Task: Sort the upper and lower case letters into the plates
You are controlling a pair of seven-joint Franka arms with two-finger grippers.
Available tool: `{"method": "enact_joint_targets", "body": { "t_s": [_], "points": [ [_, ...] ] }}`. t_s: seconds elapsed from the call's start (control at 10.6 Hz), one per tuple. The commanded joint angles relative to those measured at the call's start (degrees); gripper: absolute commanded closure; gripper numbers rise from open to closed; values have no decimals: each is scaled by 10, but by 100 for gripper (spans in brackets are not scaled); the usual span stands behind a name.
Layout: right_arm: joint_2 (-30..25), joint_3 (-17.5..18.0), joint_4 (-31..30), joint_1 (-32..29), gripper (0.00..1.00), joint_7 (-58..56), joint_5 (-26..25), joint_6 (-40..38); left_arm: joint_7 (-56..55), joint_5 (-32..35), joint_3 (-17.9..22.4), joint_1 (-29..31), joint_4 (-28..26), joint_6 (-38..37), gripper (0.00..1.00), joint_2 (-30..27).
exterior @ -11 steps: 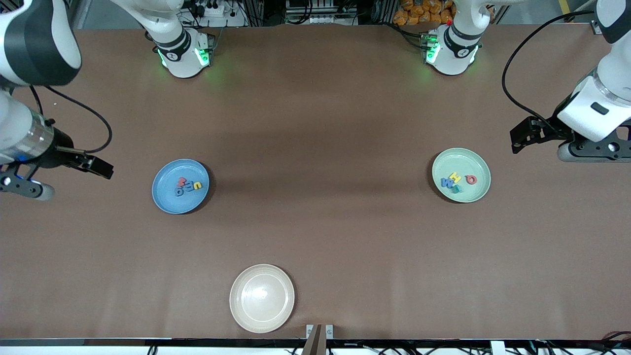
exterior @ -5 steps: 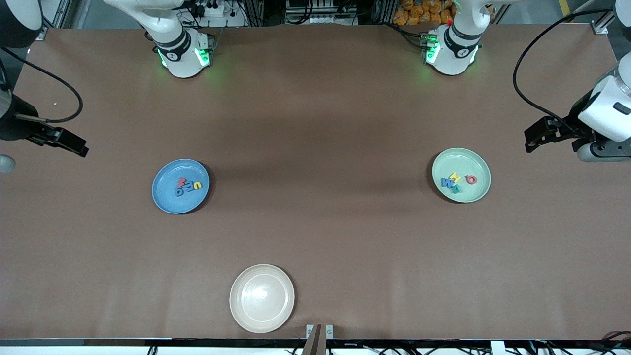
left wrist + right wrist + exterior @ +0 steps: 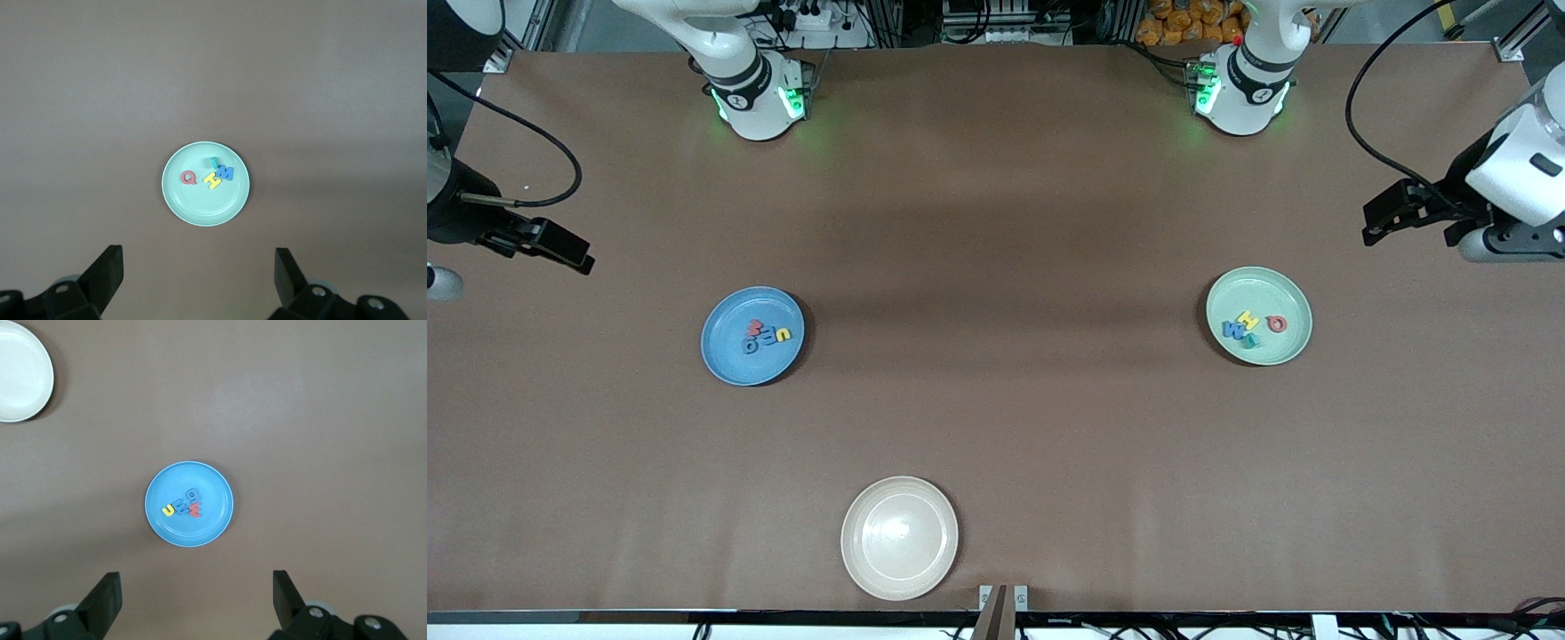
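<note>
Resting in two plates — four letters point(image 3: 766, 336) bunched in blue plate point(image 3: 729, 356) toward right arm's end, four more point(image 3: 1252, 325) in mint plate point(image 3: 1288, 347) toward left arm's end. Cream plate point(image 3: 899, 538) bare, nearest the front camera, at 5 o'clock from blue. Left gripper point(image 3: 199, 273) and right gripper point(image 3: 197, 593) both spread wide, holding nothing — high over the table's ends.

A brown table point(image 3: 996, 222) carries blue plate point(image 3: 729, 360), green plate point(image 3: 1285, 351), cream plate point(image 3: 899, 538).
</note>
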Motion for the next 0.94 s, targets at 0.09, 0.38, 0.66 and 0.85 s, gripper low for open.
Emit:
{"method": "enact_joint_targets", "body": {
  "t_s": [0.09,0.38,0.66,0.85],
  "points": [
    [-2,-15,0,-13,0,-23,10,-34,9,-15,-6,8,-16,2,0,-15],
    [-1,-11,0,-12,0,-22,10,-32,7,-14,-6,4,-14,16,0,-9],
    [-3,-12,-2,-16,0,-22,9,-48,7,-15,-6,3,-7,17,0,-3],
    [-4,-14,-1,-10,0,-21,10,-46,9,-16,-5,3,-7,26,0,-1]
  ]
}}
